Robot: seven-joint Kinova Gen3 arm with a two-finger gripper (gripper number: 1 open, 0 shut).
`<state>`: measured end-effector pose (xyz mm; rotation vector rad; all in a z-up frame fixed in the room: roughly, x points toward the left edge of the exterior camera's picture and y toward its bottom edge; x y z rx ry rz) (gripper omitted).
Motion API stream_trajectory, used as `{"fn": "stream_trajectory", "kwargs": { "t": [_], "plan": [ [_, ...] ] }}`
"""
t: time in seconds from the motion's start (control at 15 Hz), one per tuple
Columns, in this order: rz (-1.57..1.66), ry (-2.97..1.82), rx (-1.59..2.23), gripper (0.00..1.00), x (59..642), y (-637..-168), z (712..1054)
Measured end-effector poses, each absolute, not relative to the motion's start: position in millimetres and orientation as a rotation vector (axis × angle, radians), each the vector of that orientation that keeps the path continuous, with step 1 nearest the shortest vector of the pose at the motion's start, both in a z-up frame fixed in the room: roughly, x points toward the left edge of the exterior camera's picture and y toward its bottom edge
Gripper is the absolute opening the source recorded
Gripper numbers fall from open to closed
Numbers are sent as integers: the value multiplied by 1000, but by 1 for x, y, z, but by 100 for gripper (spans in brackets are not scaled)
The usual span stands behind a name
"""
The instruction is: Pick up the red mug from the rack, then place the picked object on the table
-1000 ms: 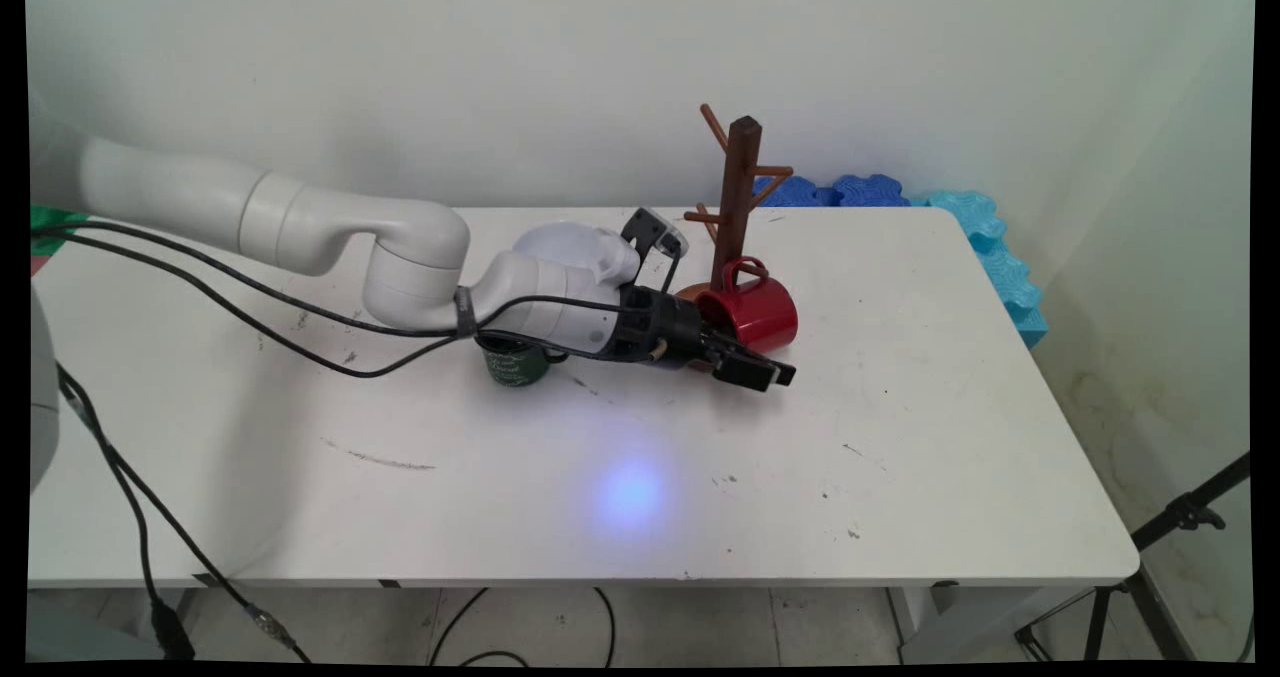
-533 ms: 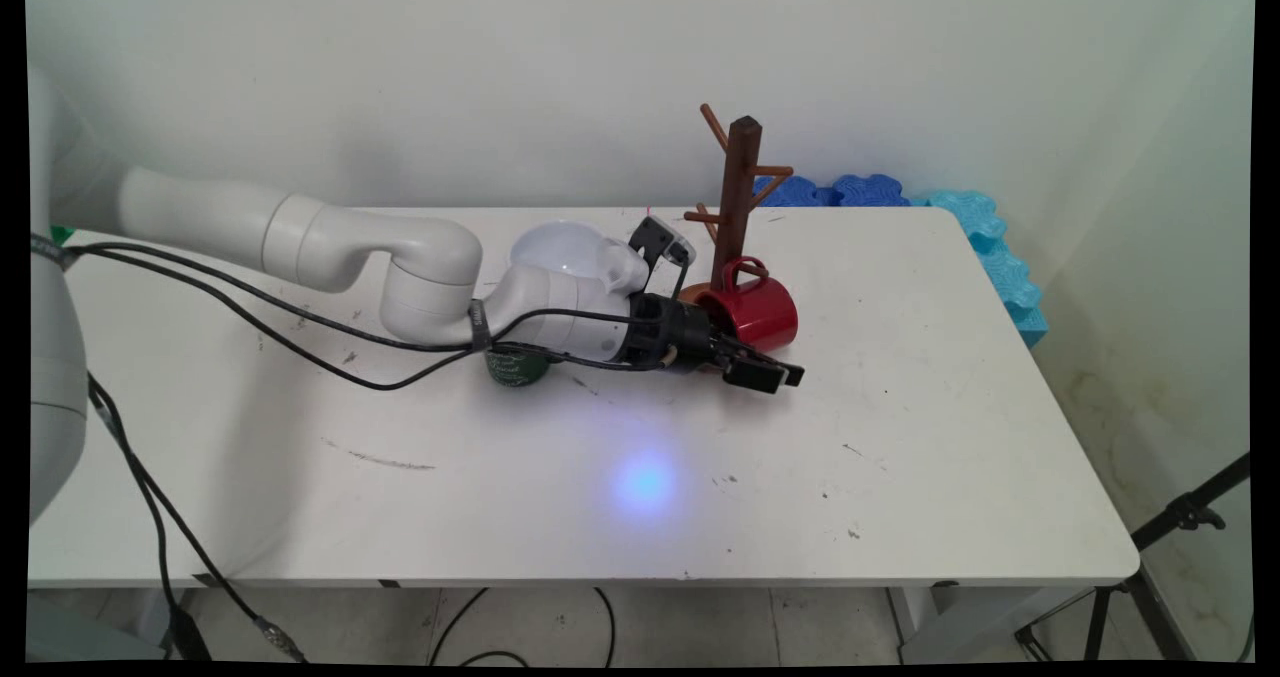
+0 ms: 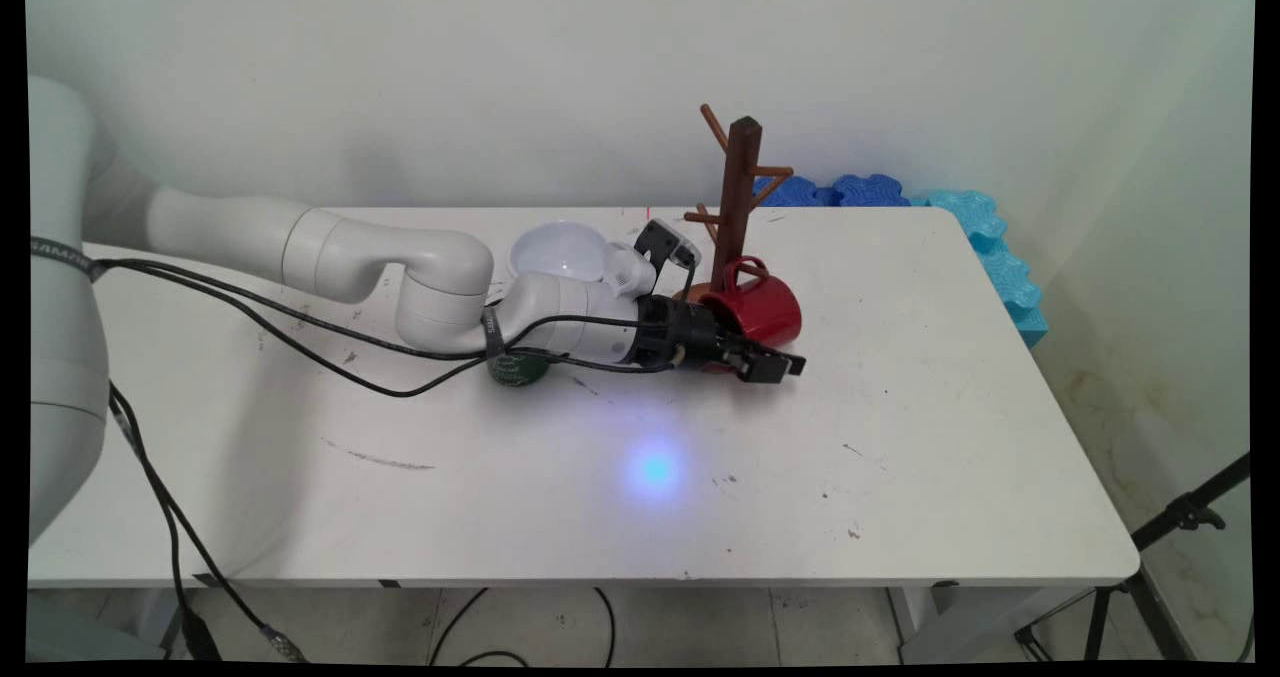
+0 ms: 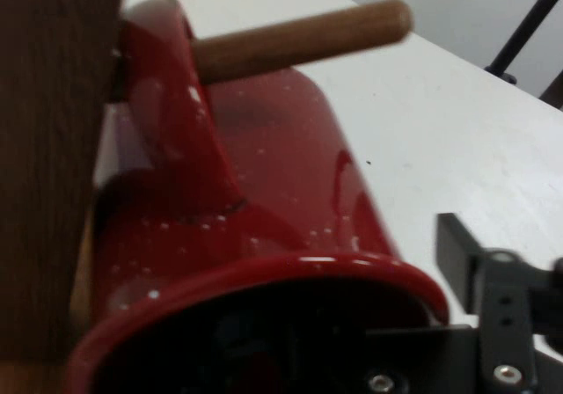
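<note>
Since the hand camera is pressed right up against it, the red mug (image 3: 765, 307) (image 4: 264, 192) fills most of that view. It lies on its side with its open mouth facing back toward the gripper (image 3: 770, 362). As far as I can make out, the gripper is clamped on the mug's wall at the rim. One black finger (image 4: 497, 315) sits on the outside of the rim, and the other seems to be inside the dark mouth, where it's hard to see.

Straight ahead of the gripper, the mug's handle is looped over a low wooden peg (image 4: 299, 42). The peg sticks out of the post (image 4: 44, 148) of the brown mug tree (image 3: 741, 197), and it passes right through the handle. In the main view the mug sits just beside the tree's base, on the far side of the gripper. I can't tell if its body rests on the white table (image 3: 900, 407) or hangs just above it.

Behind the gripper, tucked under the arm's wrist, there's a dark green mug (image 3: 515, 367) standing on the table, mostly hidden. A white bowl (image 3: 560, 249) sits behind the wrist on the wall side. Well beyond the mug tree, some blue foam pieces (image 3: 960, 217) lie along the table's far corner, well apart from the gripper.
</note>
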<state>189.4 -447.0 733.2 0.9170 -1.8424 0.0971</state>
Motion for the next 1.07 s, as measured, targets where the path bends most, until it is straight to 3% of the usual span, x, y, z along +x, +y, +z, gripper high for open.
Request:
{"fn": "stream_trajectory", "kwargs": {
  "t": [1.07],
  "plan": [
    [95, -1841, 855, 0, 191, -432, 747]
  ]
}}
